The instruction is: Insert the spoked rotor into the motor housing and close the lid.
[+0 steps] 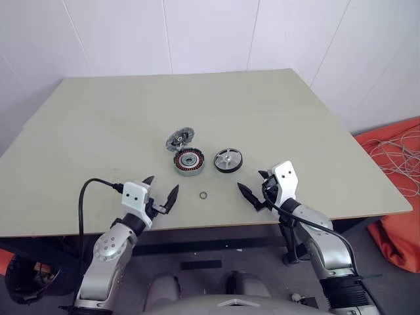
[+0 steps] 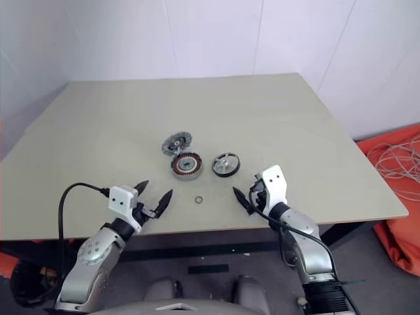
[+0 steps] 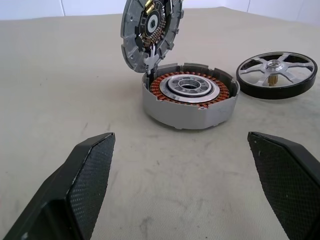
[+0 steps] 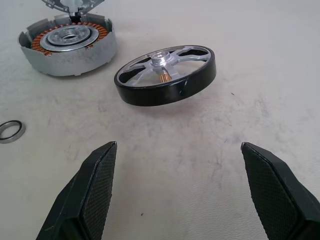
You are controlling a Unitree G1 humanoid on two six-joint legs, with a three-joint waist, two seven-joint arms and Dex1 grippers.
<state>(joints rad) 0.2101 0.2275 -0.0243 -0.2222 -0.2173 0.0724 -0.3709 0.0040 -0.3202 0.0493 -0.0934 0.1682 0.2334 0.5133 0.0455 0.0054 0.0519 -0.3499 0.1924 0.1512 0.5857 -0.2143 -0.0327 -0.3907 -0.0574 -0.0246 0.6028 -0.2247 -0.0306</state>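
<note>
1. The table (image 1: pixel 98 125) is a pale greenish-beige board set against a white panelled wall (image 1: pixel 210 33); the motor parts sit together near its middle
2. The motor housing (image 1: pixel 189 161) lies flat on the table, open side up, with its copper-orange windings ringing a silver hub inside a grey wall
3. The lid (image 1: pixel 178 139) stands tilted up at the far edge of the housing, touching its rim there as if hinged, its inner face with dark cut-outs turned toward the robot
4. The spoked rotor (image 1: pixel 228 160) rests tilted on the table just beside the housing, on the robot's right; the two look apart, with a narrow strip of table between them; its thick black rim surrounds shiny silver spokes and a small brass gear at the centre
5. A small metal ring (image 1: pixel 203 195) lies on the table nearer the robot, between the two grippers and well apart from the housing
6. The left gripper (image 1: pixel 162 192) hovers over the near edge of the table, its two black fingers spread wide with nothing between them; it faces the housing
7. The right gripper (image 1: pixel 254 187) hovers near the table's front edge, fingers likewise spread wide and empty, aimed toward the rotor
8. At the far right, beyond the table, an orange cloth (image 1: pixel 400 230) lies with a tangle of pale cable (image 1: pixel 397 154) on it
</note>
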